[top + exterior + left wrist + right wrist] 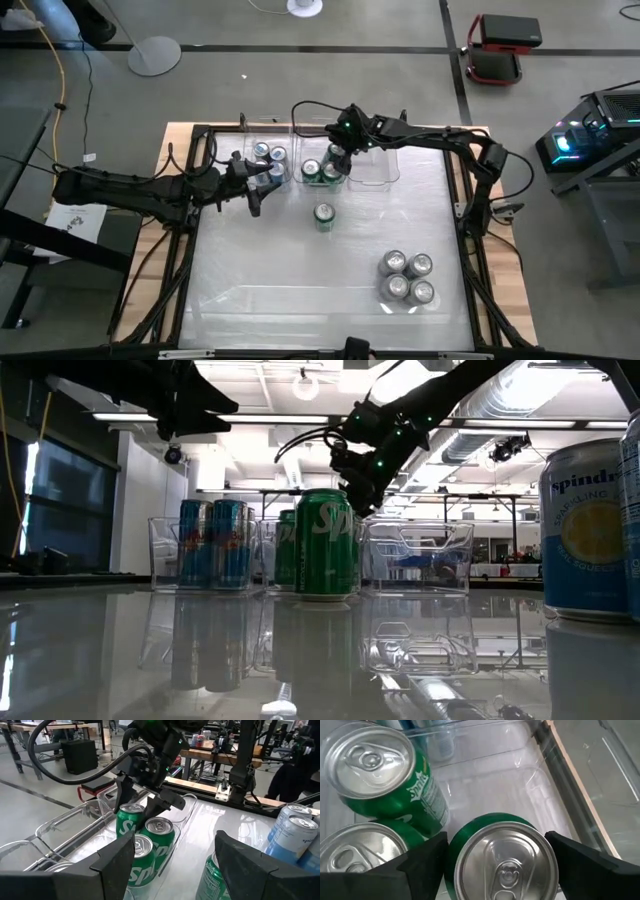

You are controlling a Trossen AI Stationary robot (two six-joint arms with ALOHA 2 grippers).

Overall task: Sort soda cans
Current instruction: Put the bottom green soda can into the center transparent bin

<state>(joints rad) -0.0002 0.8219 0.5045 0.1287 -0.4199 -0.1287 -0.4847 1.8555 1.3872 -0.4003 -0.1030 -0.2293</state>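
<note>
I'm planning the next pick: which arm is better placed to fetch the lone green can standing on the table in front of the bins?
Probably left. The left gripper hangs open and empty beside the blue cans' bin, while the right gripper is over the middle bin, straddling a green can there. The lone green can stands between them.

Bright ceiling lights glare off the glossy table [120, 630].

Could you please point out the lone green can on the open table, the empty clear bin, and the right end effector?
Lone green can [324, 216], high view, its silver top.
Empty clear bin [374, 166], high view, its bare floor.
Right end effector [141, 806], left wrist view, midway between its fingertips.
</note>
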